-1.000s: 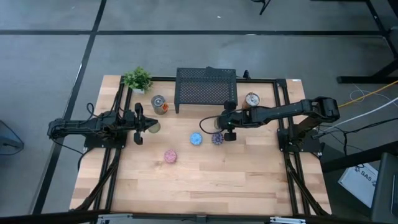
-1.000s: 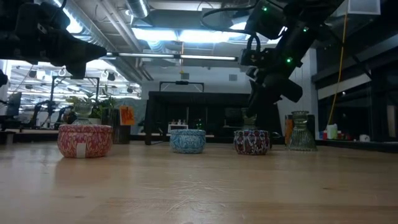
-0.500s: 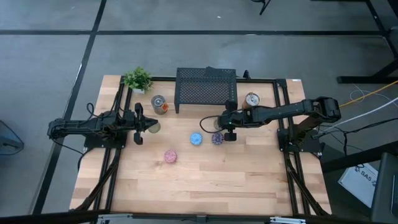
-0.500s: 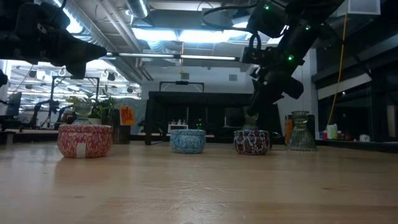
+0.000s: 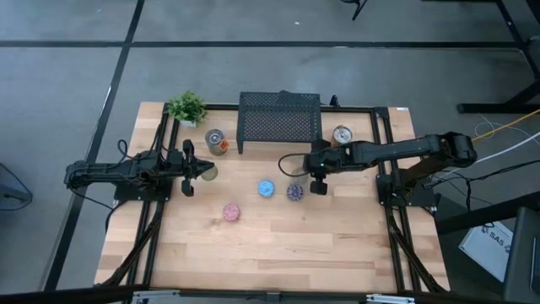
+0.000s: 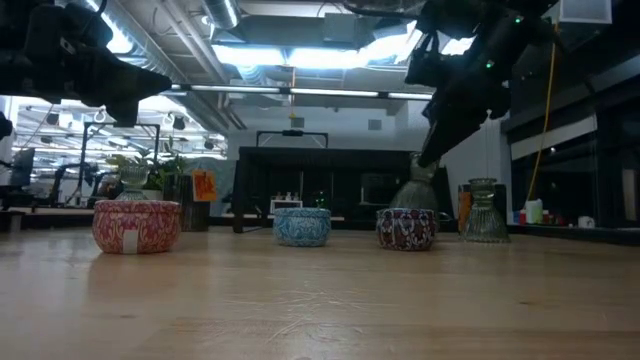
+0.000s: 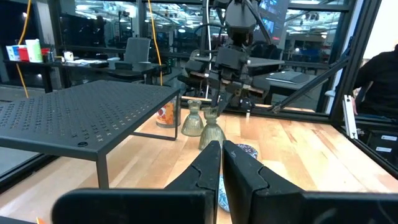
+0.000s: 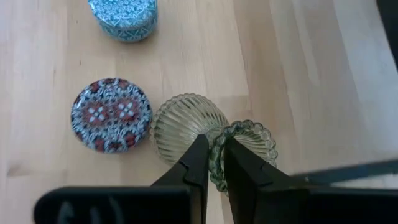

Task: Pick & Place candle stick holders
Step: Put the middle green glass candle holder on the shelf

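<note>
My right gripper (image 5: 318,181) is shut on a clear greenish glass holder (image 8: 189,127), which also shows in the low view (image 6: 418,190), just right of the purple holder (image 5: 294,192). The blue holder (image 5: 267,188) and the pink holder (image 5: 230,212) stand on their bases farther left. A second glass holder (image 6: 483,210) stands on the table. Two silver-and-orange holders (image 5: 217,142) (image 5: 342,135) stand on either side of the mesh stand. My left gripper (image 7: 221,163) is shut and empty at the table's left, beside another glass holder (image 5: 208,172). My right gripper pinches the glass holder's beaded top rim (image 8: 216,155), one finger inside the cup and one outside. The fingers come from above, pointing down. The holder hangs tilted below them, its ribbed foot (image 8: 186,124) toward the purple holder, lifted clear of the table.
The black mesh stand (image 5: 279,122) stands at the far middle, and a small green potted plant (image 5: 186,108) at the far left corner. Bare wood lies along the near half of the table (image 5: 278,253).
My right gripper has risen and gone toward the table's right edge with the glass holder. The holder stood behind the purple holder a second ago. It now hangs tilted, clear of the table.
</note>
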### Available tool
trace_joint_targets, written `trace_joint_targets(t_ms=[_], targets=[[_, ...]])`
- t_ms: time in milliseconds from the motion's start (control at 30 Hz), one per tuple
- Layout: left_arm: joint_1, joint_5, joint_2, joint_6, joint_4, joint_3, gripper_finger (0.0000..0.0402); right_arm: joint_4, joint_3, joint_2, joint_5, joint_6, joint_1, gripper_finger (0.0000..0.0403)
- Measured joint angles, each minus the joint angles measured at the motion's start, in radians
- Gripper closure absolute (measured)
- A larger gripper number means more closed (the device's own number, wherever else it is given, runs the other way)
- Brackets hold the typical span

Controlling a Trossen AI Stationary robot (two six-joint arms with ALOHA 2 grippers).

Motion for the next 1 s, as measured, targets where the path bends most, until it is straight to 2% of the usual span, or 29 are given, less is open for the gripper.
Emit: trace_joint_targets(t_ms=[367,600,1000], targets=[[0.0,0.0,0.0,0.0,0.0,0.0,0.0391,-0.075,0.003,-0.033,0.005,0.001,0.03,0.0366],[0.0,0.0,0.0,0.0,0.0,0.0,0.0389,-0.131,0.003,-0.071,-0.066,0.028,0.031,0.0366],[0.0,0.0,0.0,0.0,0.0,0.0,0.039,-0.138,0.005,-0.144,-0.091,0.031,0.043,0.0366]])
